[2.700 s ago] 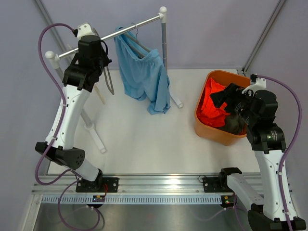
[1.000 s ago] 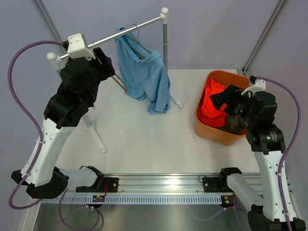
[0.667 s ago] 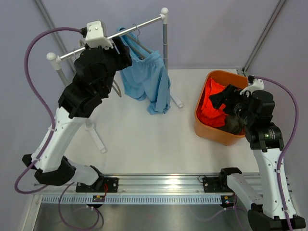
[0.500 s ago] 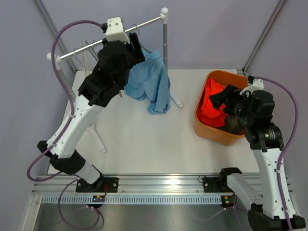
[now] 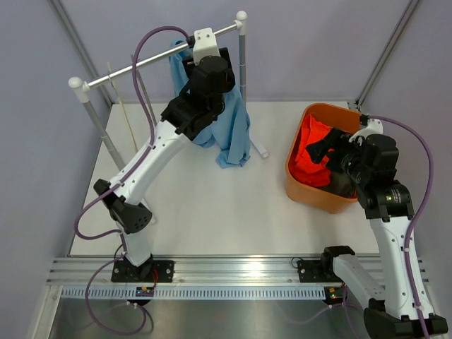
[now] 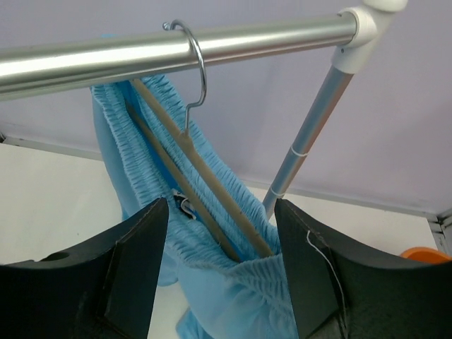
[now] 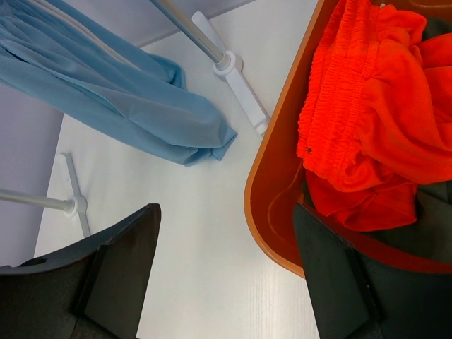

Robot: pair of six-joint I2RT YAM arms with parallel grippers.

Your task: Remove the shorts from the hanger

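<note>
table [image 5: 205, 205]: white | walls [image 5: 318, 42]: lilac-grey | blue shorts [image 5: 233, 134]: hem maybe touching table

No readable writing in any of the three views.

No word, brand, number or sign can be made out on any surface, from above or from either wrist camera. The one possible label is a small dark-and-white patch [image 6: 185, 205] just inside the gathered waistband of the light blue cloth shorts [image 6: 233, 296], seen from the left wrist camera; it is too small and blurred to tell whether it carries any print.
</note>
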